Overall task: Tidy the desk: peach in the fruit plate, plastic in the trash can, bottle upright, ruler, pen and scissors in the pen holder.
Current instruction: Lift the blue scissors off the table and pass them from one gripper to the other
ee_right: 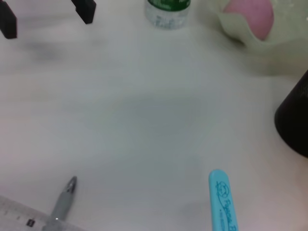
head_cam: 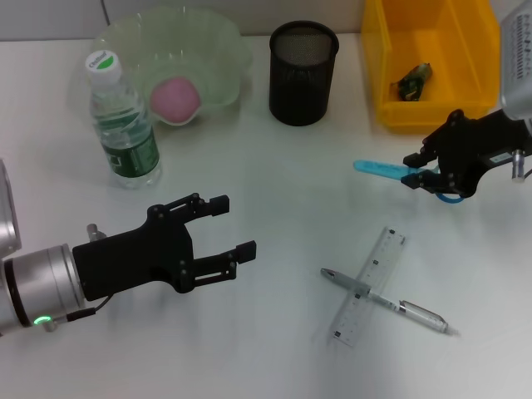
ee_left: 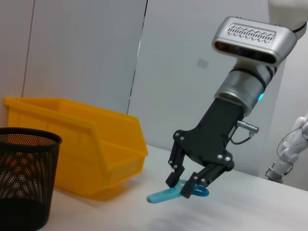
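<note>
- My right gripper [head_cam: 426, 179] sits on the right side of the desk, fingers drawn in on the handle end of the blue scissors [head_cam: 378, 169]. The left wrist view shows them pinched and, I think, raised just off the surface, though it is hard to be sure.
- The scissors' long axis runs left to right, blade end pointing left toward the pen holder [head_cam: 303, 73]. The holder stands far and to the left of my right gripper, so the coming carry goes that way, and the scissors likely need tipping upright to drop in.
- My right arm is the nearer one to the holder; my left gripper [head_cam: 224, 229] hovers at the near left with fingers spread wide, holding nothing.
- The trash can [head_cam: 465, 79], one, stands far right with one crumpled plastic scrap [head_cam: 413, 80] inside.
- The fruit plate [head_cam: 224, 46], one, sits far left with one peach [head_cam: 175, 99] in it.
- One bottle [head_cam: 120, 120] stands upright just in front of the plate.
- One ruler [head_cam: 371, 284] and one pen [head_cam: 391, 302] lie crossed, near and right of centre, still to be collected.
</note>
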### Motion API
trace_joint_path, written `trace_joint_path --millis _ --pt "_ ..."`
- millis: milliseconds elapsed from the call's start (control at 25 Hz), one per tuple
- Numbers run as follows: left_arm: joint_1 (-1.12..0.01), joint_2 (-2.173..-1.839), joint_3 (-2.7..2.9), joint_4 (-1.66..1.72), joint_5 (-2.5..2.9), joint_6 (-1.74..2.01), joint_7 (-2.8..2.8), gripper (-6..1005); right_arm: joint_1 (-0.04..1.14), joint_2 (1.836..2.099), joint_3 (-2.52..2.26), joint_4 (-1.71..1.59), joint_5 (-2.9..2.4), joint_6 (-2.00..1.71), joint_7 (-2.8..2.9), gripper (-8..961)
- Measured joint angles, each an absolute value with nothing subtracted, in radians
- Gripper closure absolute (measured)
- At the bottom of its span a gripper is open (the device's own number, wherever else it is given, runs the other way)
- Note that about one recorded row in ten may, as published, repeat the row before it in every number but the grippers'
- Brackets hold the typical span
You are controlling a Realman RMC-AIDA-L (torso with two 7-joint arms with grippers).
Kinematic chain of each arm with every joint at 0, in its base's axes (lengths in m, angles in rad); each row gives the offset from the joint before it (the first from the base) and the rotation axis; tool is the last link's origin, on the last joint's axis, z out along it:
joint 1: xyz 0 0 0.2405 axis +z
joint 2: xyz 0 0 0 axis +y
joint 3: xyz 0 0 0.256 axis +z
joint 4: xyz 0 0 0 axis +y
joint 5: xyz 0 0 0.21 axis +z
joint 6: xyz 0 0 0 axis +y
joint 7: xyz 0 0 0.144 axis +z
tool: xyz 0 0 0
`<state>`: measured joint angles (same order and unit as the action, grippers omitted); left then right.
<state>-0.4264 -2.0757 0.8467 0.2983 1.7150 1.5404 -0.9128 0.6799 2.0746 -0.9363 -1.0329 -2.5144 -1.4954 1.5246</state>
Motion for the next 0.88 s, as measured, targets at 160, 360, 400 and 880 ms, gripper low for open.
trace_joint_path --millis 160,360,400,880 --pt "-0.433 -2.077 0.847 0.287 1.713 1.542 -0.910 198 0.658 2.076 -0.937 -1.101 -2.503 -1.537 1.522 737" --pt "-0.440 -2.077 0.847 0.285 1.706 1.538 -0.907 198 0.649 2.077 -0.937 -1.137 -2.498 -1.555 1.513 737" --pt "-0.444 -2.076 0.847 0.285 1.705 1.538 -0.907 198 0.649 2.077 -0.937 -1.135 -2.498 -1.556 1.509 737" --pt "-0.461 -2.073 0.847 0.286 1.678 1.548 -0.906 198 0.614 2.076 -0.926 -1.063 -2.325 -1.546 1.480 737"
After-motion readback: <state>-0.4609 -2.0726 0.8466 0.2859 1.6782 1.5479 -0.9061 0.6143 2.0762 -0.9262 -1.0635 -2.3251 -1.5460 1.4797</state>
